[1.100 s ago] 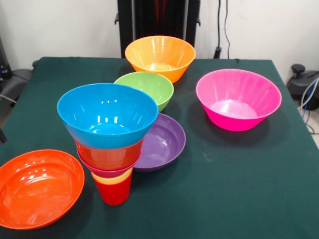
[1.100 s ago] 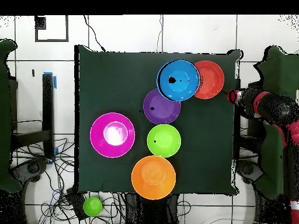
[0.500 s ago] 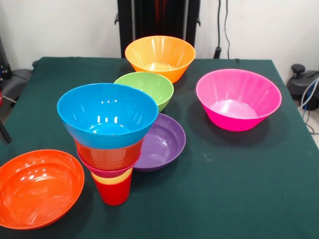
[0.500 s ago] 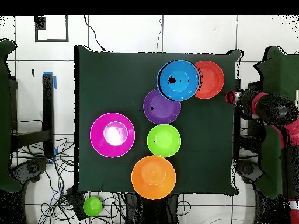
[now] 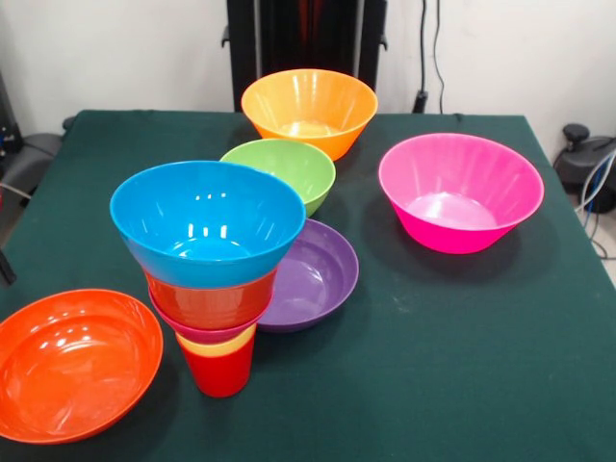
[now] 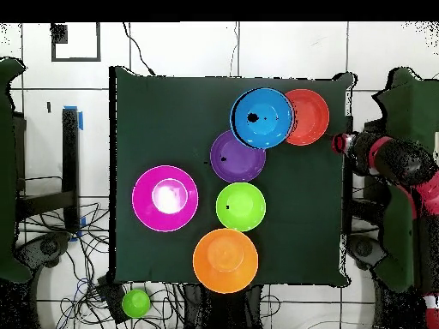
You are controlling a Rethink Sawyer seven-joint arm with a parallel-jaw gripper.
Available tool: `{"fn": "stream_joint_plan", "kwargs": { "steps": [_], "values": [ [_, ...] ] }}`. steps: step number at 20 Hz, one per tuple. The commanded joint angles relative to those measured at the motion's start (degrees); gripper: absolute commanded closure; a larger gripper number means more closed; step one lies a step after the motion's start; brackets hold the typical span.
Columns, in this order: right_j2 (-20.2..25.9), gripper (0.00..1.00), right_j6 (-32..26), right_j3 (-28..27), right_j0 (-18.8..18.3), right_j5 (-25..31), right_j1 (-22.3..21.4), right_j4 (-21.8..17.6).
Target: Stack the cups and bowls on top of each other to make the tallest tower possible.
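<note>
while the arm (image 6: 396, 160) sits off the table's (image 5: 462, 366) edge by the orange-red bowl (image 5: 72, 361), i can't tell whether its gripper (image 6: 341, 143) is spread or pressed together; only the overhead view shows it, and not clearly. it holds nothing that i can see.

the tower (image 5: 212, 269) stands near the front corner, touching the purple bowl's (image 5: 313, 274) rim or just beside it. i read it as a red cup (image 5: 221, 371) at the base, a yellow cup (image 5: 219, 346) nested in it, then a pink bowl (image 5: 197, 330), a red-orange bowl (image 5: 210, 300) and the blue bowl (image 5: 207, 221) on top. each piece is wider than the one under it, so they sit rim-up and wedge into each other; my guess is that keeps them from sliding, though the narrow foot makes it top-heavy.

counting: two cups, both in the tower. eight bowls: three stacked, five loose. the loose ones are orange-red, purple, green (image 5: 281, 171), light orange (image 5: 308, 111) and magenta (image 5: 460, 191), all upright, with purple, green and light orange almost rim to rim, which i'd say still leaves room to grab each by its rim.
</note>
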Motion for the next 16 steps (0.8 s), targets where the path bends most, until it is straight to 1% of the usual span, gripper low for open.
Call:
{"fn": "stream_joint_plan", "kwargs": {
  "steps": [1,5,16],
  "values": [
    [-3.88,0.00,-5.20,-2.13,2.72,-2.23,5.19,-3.05],
    [-4.02,0.00,-5.47,-2.61,2.87,-2.64,5.81,-2.95],
    [-3.88,0.00,-2.55,-0.50,3.51,-3.65,4.36,-2.57]
  ]
}}
